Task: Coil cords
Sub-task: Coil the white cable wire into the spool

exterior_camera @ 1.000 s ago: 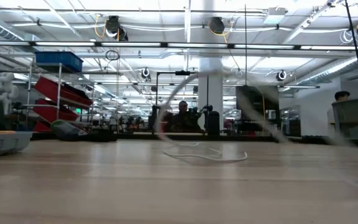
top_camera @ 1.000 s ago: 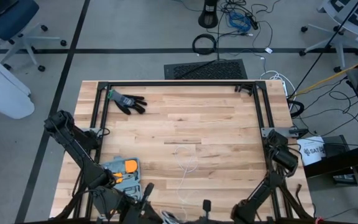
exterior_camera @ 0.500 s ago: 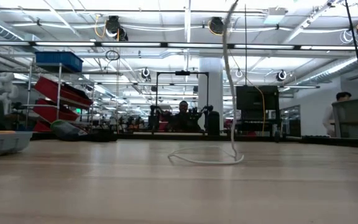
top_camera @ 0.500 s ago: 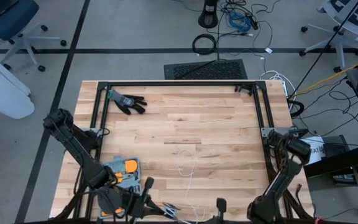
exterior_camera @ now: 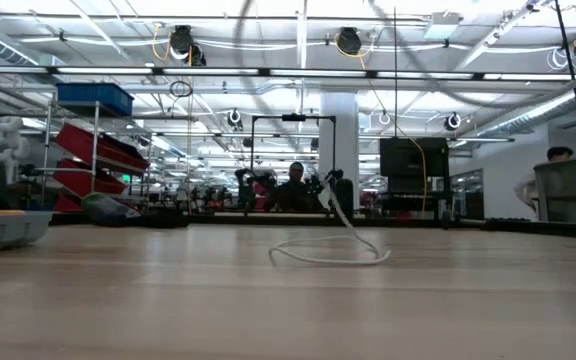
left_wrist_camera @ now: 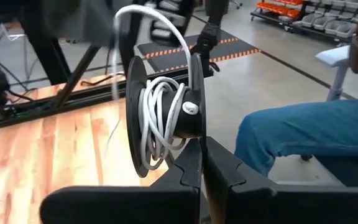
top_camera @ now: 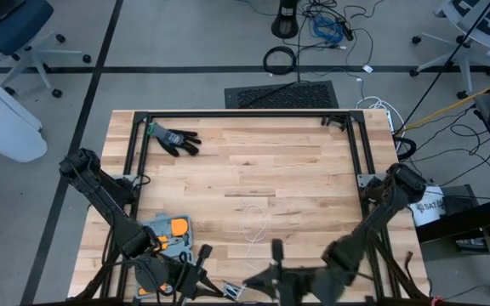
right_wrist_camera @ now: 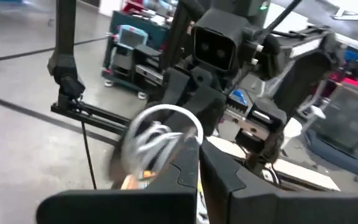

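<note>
A thin white cord lies in a loose loop on the table's near middle, and it also shows in the low view. One strand rises from the loop toward the grippers. A black spool with a pale centre carries several turns of the cord. My left gripper is shut on the spool at the table's near edge. My right gripper is shut on the cord just right of the spool, pointing at my left gripper. My left gripper pinches the lower rim of one of the spool's discs between its two fingers. The spool stands on edge above the fingertips, clear of the table. My right gripper pinches the white cord at its fingertips. The cord arcs from there to the blurred spool. Its own fingers hide the exact place of contact.
A black glove lies at the table's far left. A grey and orange case sits near the left arm. A black frame runs along the far and side edges. A seated person's leg is beyond the near edge.
My right gripper has swung toward the table's right edge and then back left and toward the spool, carrying the cord around it. The rising strand, tall half a second ago, now stands low. The cord's tail toward the near edge has been drawn up; the loop stays.
</note>
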